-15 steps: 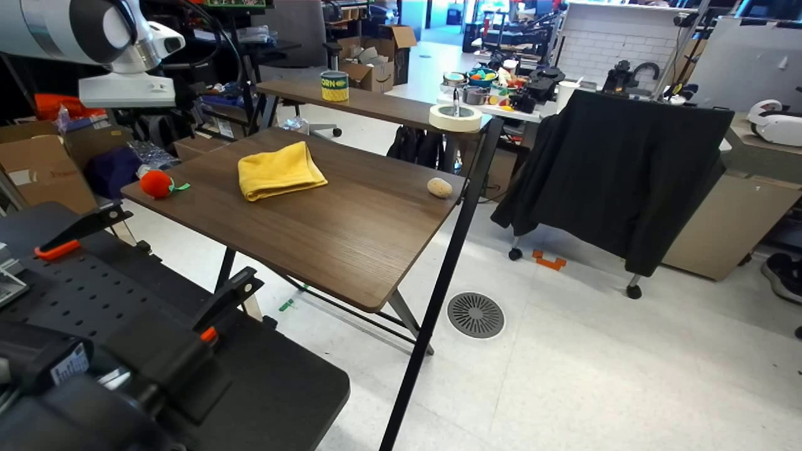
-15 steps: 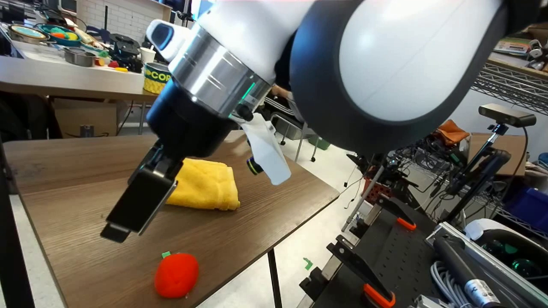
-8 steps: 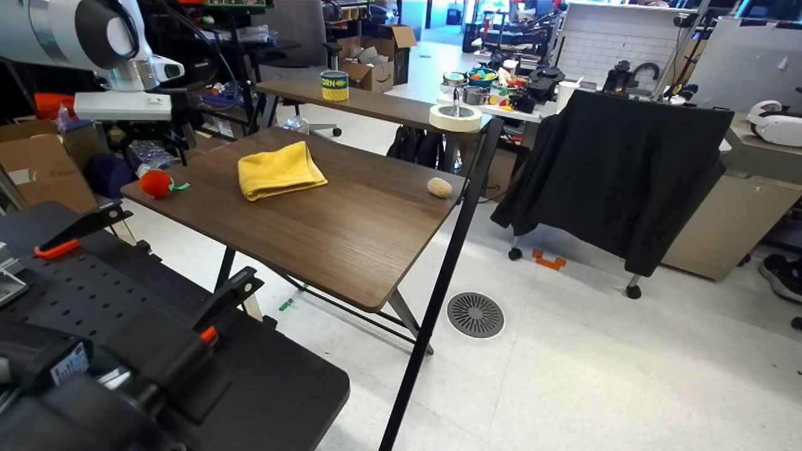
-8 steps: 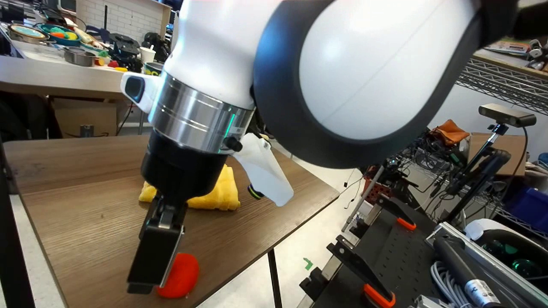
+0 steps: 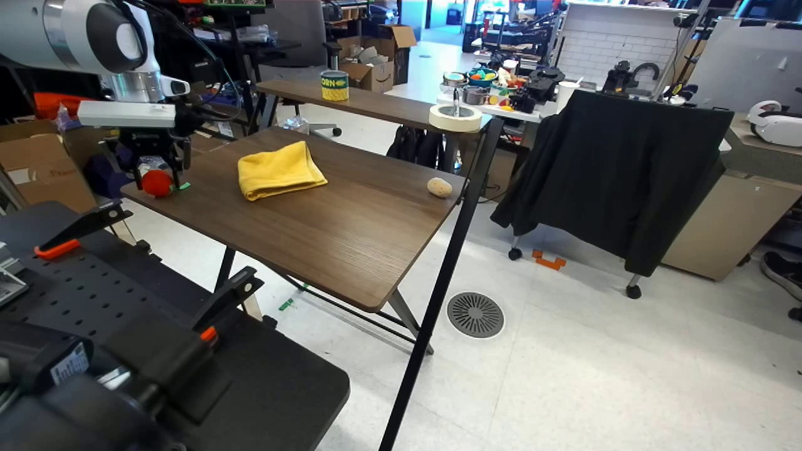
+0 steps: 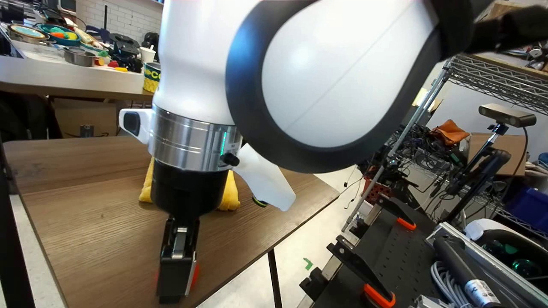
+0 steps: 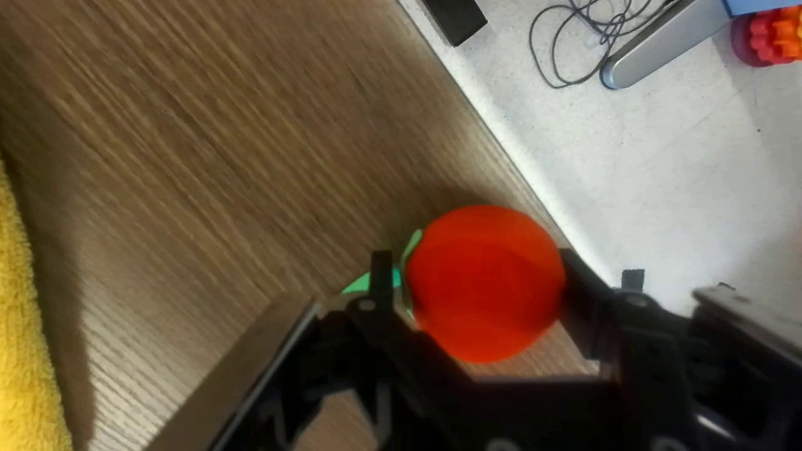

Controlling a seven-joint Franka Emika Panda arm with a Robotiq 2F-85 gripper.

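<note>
A red toy tomato (image 7: 485, 285) with a green leafy stem lies on the brown wooden table (image 7: 250, 156), close to the table's edge. Around it stands my gripper (image 7: 473, 275), pointing down, one finger on each side. On the stem side a narrow gap shows between the left finger (image 7: 380, 275) and the red body; the opposite finger looks against the tomato or very near it. In an exterior view the tomato (image 5: 156, 185) sits low between the fingertips. From the opposite angle a black finger (image 6: 173, 273) hides most of the tomato (image 6: 195, 276).
A folded yellow cloth (image 5: 279, 170) lies beside the gripper on the table. Farther off is a potato-like object (image 5: 440, 187). On the raised shelf stand a corn can (image 5: 334, 86) and a tape roll (image 5: 455, 118). Black clamps (image 6: 361, 267) line the neighbouring dark bench.
My gripper has swung upright and come down over the tomato, and its fingers have drawn closer together. The tomato, cloth and potato-like object have stayed in place.
</note>
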